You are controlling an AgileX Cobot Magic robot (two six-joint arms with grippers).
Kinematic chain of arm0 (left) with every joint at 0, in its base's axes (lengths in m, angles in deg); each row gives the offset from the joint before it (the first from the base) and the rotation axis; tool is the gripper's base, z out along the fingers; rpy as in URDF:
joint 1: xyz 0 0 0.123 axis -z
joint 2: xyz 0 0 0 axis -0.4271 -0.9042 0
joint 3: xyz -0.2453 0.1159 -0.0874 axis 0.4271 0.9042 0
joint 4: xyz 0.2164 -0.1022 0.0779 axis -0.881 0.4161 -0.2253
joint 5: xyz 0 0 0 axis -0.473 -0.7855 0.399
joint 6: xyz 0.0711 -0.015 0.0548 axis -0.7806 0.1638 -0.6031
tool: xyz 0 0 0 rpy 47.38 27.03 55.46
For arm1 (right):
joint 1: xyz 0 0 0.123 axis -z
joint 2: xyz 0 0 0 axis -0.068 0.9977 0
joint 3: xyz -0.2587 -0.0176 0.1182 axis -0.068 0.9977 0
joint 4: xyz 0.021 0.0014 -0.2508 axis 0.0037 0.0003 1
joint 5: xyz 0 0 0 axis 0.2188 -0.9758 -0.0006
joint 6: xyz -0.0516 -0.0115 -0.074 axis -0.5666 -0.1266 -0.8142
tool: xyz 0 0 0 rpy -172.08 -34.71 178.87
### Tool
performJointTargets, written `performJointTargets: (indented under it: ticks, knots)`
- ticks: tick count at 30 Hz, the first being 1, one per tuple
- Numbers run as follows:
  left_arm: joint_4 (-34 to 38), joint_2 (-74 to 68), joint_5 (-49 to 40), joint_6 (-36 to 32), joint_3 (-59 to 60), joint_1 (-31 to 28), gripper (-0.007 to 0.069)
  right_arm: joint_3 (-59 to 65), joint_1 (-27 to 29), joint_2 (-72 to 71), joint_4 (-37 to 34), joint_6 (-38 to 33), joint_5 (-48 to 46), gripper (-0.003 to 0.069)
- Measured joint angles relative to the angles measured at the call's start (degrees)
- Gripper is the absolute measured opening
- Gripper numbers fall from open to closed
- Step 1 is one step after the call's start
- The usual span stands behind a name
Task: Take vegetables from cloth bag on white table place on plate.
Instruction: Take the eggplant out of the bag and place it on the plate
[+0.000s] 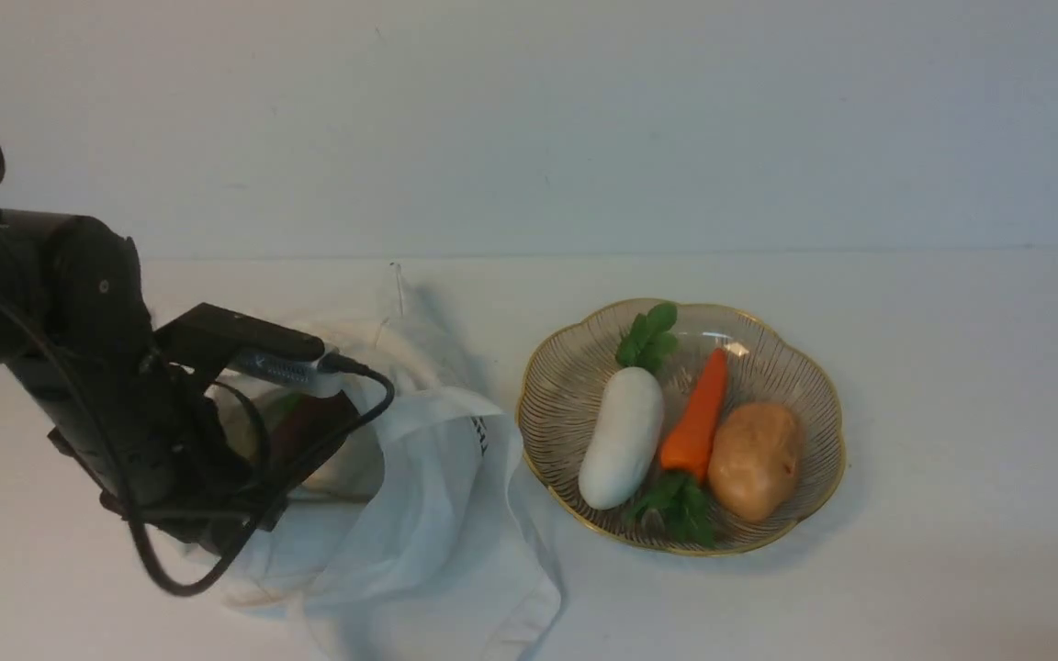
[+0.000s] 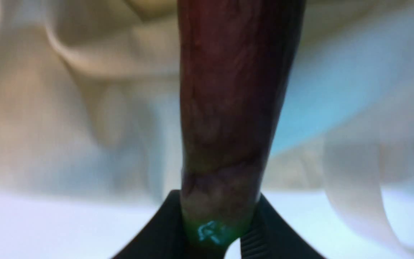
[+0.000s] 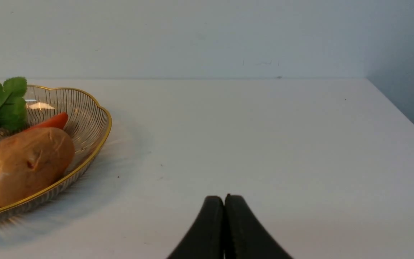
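the left gripper [image 2: 218,219] pinches the eggplant [image 2: 228,90] near its green-capped end, one black finger [image 2: 156,233] on each side, and the dark purple body runs away from the camera over folds of pale cloth. in the front view this arm reaches down into the open mouth of the bag [image 1: 437,514], which lies crumpled on the table [image 1: 951,367] left of the plate [image 1: 557,386]; the eggplant shows as a dark shape inside that mouth, not yet clear of the cloth. the plate holds a white radish [image 1: 623,450], a carrot [image 1: 696,427] and a potato [image 1: 757,459] side by side. the right gripper [image 3: 225,201] has its fingers pressed together on nothing, low over bare table, well to the right of the plate.
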Motion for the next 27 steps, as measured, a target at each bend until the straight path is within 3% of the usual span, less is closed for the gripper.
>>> performJointTargets:
  ticks: [13, 18, 20, 22, 27]
  knots:
    - [5.32, 22.91, -8.99, -0.22, 5.17, 1.13, 0.0174, 0.00, 0.00, 0.00, 0.00, 0.00, 0.00, -0.0010]
    - [6.05, 27.61, -10.61, 0.98, 5.28, 8.84, 0.0174, 0.00, 0.00, 0.00, 0.00, 0.00, 0.00, -0.0010]
    - [6.92, 27.89, -7.31, 4.69, 5.28, 15.47, 0.0174, 0.00, 0.00, 0.00, 0.00, 0.00, 0.00, -0.0010]
    - [7.06, 27.01, -5.52, 7.36, 5.01, 17.86, 0.0174, 0.00, 0.00, 0.00, 0.00, 0.00, 0.00, -0.0010]
    - [5.30, 14.14, -2.68, 16.05, -4.17, 25.29, 0.0174, 0.00, 0.00, 0.00, 0.00, 0.00, 0.00, -0.0010]
